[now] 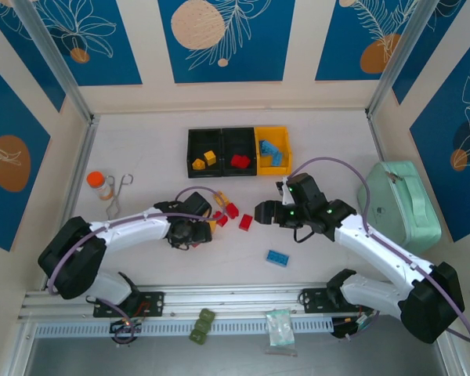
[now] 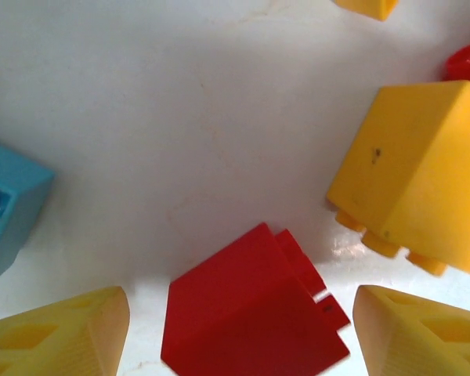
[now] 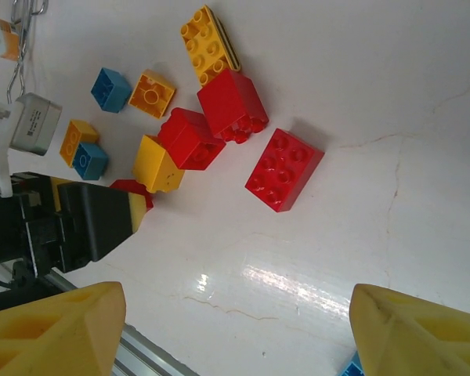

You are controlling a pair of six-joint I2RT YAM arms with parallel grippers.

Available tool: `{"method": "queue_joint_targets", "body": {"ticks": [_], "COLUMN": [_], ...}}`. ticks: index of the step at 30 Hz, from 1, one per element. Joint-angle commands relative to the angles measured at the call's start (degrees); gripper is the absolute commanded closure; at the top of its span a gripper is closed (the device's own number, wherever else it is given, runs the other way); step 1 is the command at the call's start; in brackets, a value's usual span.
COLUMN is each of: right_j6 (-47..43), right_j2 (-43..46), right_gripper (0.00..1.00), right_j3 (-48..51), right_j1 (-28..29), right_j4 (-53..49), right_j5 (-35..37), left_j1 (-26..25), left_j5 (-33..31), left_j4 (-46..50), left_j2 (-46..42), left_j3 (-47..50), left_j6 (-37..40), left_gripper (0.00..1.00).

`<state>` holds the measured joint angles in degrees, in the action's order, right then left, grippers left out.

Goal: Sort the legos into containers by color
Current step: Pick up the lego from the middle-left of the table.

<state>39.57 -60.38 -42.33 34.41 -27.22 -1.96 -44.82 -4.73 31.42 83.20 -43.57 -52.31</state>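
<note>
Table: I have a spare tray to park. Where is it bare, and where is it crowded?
Bare: back-left, between the bottle and the bins; back-right, between the bins and the case, though a cable loops there; front centre, left of the blue brick. Crowded: the loose bricks in the middle.

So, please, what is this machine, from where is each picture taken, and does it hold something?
These are two robot arms, the left arm and the right arm, bolted to a table. One picture looks down from above; the other two come from cameras on the wrists. Loose legos lie on the table, and three joined containers already hold some, sorted by colour. The left gripper stands open around a red brick without gripping it. The right gripper is open and holds nothing.
</note>
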Motion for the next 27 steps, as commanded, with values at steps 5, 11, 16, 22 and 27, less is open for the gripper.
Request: {"method": "queue_joint_targets", "body": {"ticks": [5,11,16,22,27], "right_j6": [2.12,2.53,2.45,2.00,1.60], "right_j2": [-1.49,-2.53,-3.73,-3.89,-2.20], "right_gripper": [0.25,0.25,0.25,0.25,0.26], "right_j3": [1.76,1.70,0.87,-0.34,-0.52], "right_j1": [1.75,2.48,3.16,3.86,3.90], "right_j4": [2.13,2.90,3.32,2.58,1.19], "right_j5": [-1.05,-0.77,-0.53,0.24,1.19], "left_j1": [-0.62,-0.61,-0.61,-0.60,-0.53], "left_j5": [-4.38,-4.81,-5.53,-6.25,-6.36], "left_j4": [1.25,3.12,5.49,8.33,9.63], "left_j2": [2.06,-0.64,-4.60,-7.91,-6.74], "left_j3": [-1.97,-0.47,0.42,-1.58,-7.57], "left_j6": [-1.25,-0.84,-0.30,1.00,3.57], "left_gripper": [0.37,0.49,0.51,0.52,0.52]}}
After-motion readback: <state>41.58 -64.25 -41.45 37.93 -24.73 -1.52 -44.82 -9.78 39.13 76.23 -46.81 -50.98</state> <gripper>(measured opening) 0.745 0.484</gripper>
